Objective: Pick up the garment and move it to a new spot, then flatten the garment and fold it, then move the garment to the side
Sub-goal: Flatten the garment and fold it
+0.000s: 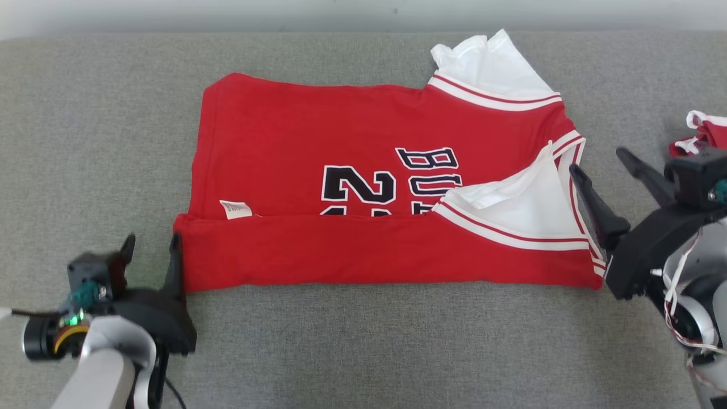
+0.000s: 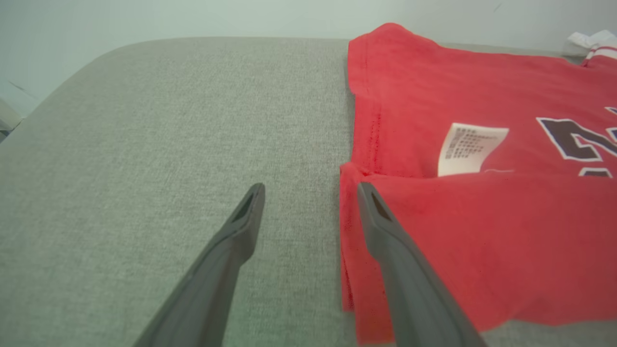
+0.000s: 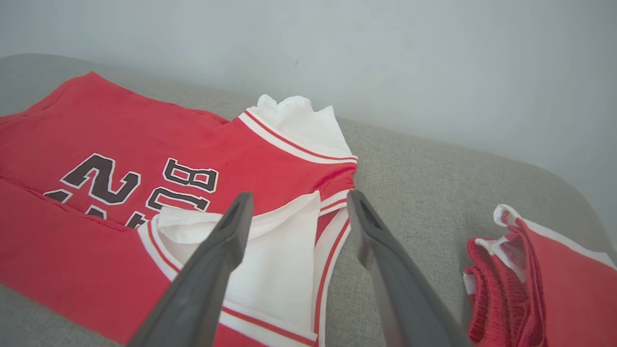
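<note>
Garment: red jersey (image 1: 341,142) lies spread across the centre of the head view, flat on the grey bench (image 1: 85,142), with its near long edge folded up over the lower half of the dark number (image 1: 359,186).
Care label (image 1: 235,209): white, peeking out just above that fold, left of centre.
Left gripper (image 1: 152,258): lower left of the head view, jaws spread wide and grasping nothing; one finger sits right at the folded strip's left corner, the other over bare bench.
Right gripper (image 1: 599,162): right side, also spread and empty, tips beside the white-lined armhole (image 1: 522,207).
Second red garment (image 1: 704,133): bunched at the right edge, apart from the jersey.
</note>
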